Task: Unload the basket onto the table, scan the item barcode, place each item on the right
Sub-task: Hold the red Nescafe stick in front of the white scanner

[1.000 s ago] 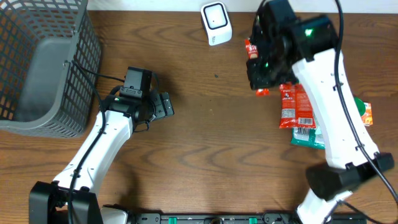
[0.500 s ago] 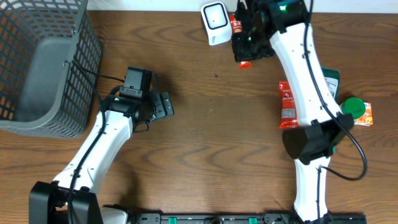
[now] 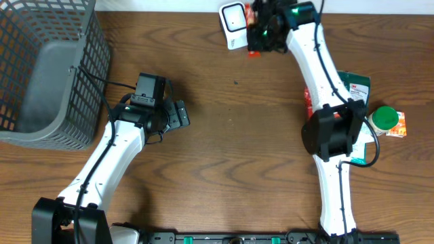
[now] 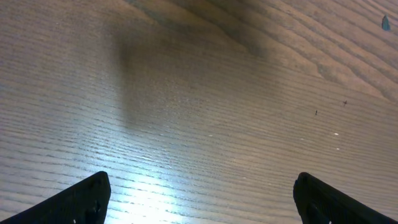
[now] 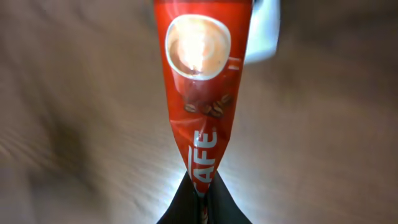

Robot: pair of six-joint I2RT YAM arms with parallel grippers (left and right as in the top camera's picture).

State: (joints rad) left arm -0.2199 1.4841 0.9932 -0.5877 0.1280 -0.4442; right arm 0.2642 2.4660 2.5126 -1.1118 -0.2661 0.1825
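The right fingers (image 5: pixel 179 210) were pinched tightly together around the middle of a red coffee sachet (image 5: pixel 199 93), with no gap showing between them beyond the foil itself. The sachet stood away from the wrist camera. Its printed face was turned toward that camera, with a picture of a cup of coffee above a few beans and the white letters "AFE" running down toward the grip. Its far end overlapped the corner of the white barcode scanner (image 3: pixel 234 24), and everything behind it was blurred. From overhead, the right arm reached to the far edge of the wooden counter (image 3: pixel 237 156), with the sachet just beside the scanner's right side. Whether the two touched could not be told.

The left fingers (image 4: pixel 84 198) were spread wide and held nothing, with only bare wood grain between them. That arm sat at the left centre of the counter, near a grey plastic basket (image 3: pixel 91 68) in the far left corner.

On the right side lay a green packet (image 3: pixel 356 85), a green-capped container (image 3: pixel 384 116) against a small orange carton (image 3: pixel 400 124), and a red packet (image 3: pixel 308 102) partly hidden by the right arm.
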